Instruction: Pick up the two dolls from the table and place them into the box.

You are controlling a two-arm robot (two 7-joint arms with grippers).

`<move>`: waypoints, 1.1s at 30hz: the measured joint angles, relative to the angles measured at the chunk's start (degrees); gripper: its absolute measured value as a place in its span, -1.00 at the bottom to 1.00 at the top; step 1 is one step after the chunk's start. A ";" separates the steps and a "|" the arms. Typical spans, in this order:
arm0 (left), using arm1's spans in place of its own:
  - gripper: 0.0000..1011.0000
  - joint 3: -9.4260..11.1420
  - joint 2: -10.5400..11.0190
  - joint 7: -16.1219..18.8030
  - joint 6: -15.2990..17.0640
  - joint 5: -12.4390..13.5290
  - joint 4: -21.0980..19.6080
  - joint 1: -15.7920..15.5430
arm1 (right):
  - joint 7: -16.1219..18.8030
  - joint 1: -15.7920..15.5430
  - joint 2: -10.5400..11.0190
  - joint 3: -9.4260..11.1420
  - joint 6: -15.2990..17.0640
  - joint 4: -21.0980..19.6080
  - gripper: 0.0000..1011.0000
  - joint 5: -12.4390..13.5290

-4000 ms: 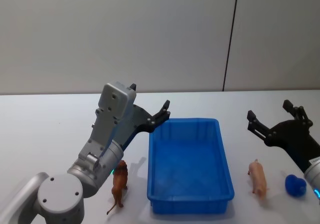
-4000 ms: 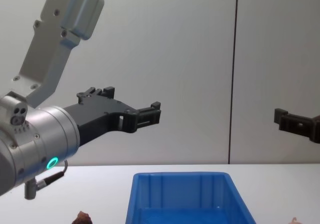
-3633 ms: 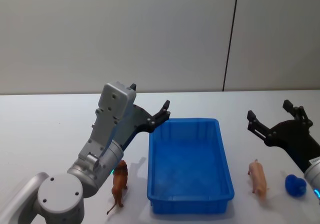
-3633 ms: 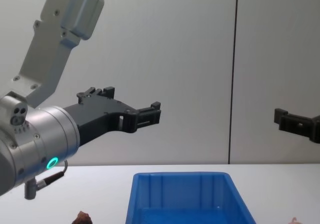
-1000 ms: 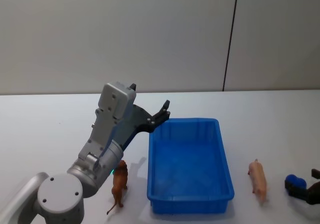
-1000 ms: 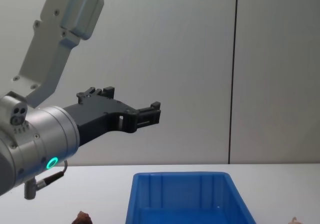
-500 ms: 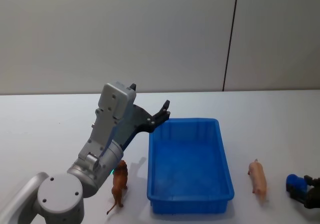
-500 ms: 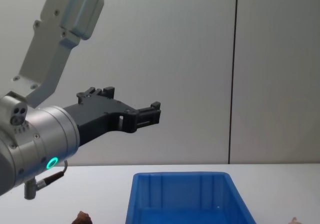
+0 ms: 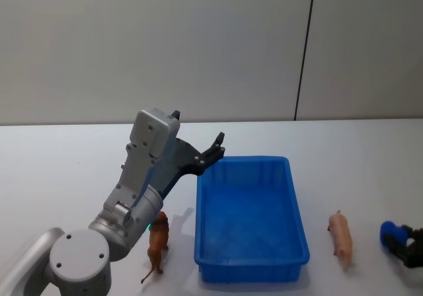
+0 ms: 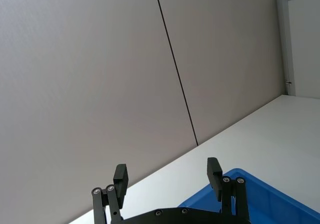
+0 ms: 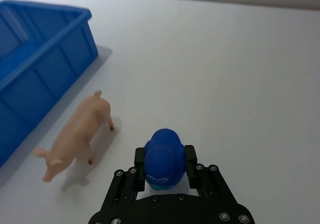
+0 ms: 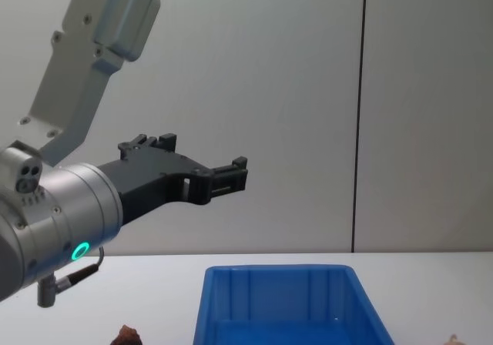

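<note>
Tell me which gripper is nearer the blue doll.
Right. The right gripper holds the blue doll between its fingers; the left gripper hangs open, away on the other side of the box.

Box on table. Lion figure stands on table just left of box's near left corner. Pig figure lies right of box, near its near end. Doll sits farther right of box, beyond pig figure, clamped between right gripper's fingers. Left gripper, fingers apart, raised above box's far left corner.
</note>
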 joint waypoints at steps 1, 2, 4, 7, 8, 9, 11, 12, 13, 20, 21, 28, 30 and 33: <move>0.98 0.00 0.00 0.00 0.00 0.00 0.00 0.00 | -0.02 0.03 0.01 0.04 -0.15 -0.09 -0.11 0.07; 0.98 0.00 0.00 0.00 0.00 0.00 0.00 0.00 | -0.12 0.11 0.04 0.16 -0.71 -0.26 -0.11 0.28; 0.98 0.00 0.00 0.00 0.00 0.00 0.00 0.00 | -0.20 0.23 0.07 0.27 -1.30 -0.52 -0.13 0.52; 0.98 0.00 0.00 0.00 0.00 0.00 0.00 0.00 | -0.28 0.62 0.11 0.53 -2.61 -1.15 -0.17 1.00; 0.98 0.00 0.00 0.00 0.00 0.00 0.00 0.00 | -0.28 0.77 0.11 0.61 -2.86 -1.33 -0.19 1.09; 0.98 0.00 0.00 0.00 0.00 0.00 0.00 0.00 | -0.28 0.90 0.11 0.64 -3.12 -1.49 -0.20 1.19; 0.98 0.00 0.00 0.00 0.00 0.00 0.00 0.00 | -0.11 1.47 0.07 0.76 -4.00 -1.99 -0.23 1.56; 0.98 0.00 0.00 0.00 0.00 0.00 0.00 0.00 | 0.00 1.63 0.04 0.78 -4.19 -2.13 -0.24 1.63; 0.98 0.00 0.00 0.00 0.00 0.00 0.00 0.00 | 0.32 2.05 -0.04 0.80 -4.64 -2.43 -0.26 1.79; 0.98 0.00 0.00 0.00 0.00 0.00 0.00 0.00 | 2.87 4.31 -0.80 0.33 -5.95 -3.24 -0.34 1.93; 0.98 0.00 0.00 0.00 0.00 0.00 0.00 0.00 | 3.19 4.49 -0.87 0.25 -6.01 -3.26 -0.35 1.90; 0.98 0.00 0.00 0.00 0.00 0.00 0.00 0.00 | 6.71 6.91 -2.25 -1.14 -6.20 -3.21 -0.43 0.64; 0.98 0.00 0.00 0.00 0.00 0.00 0.00 0.00 | 7.98 7.75 -2.82 -1.79 -6.15 -2.94 -0.45 0.03; 0.98 0.00 0.00 0.00 0.00 0.00 0.00 0.00 | 9.66 8.81 -3.69 -2.71 -5.92 -2.50 -0.49 -0.84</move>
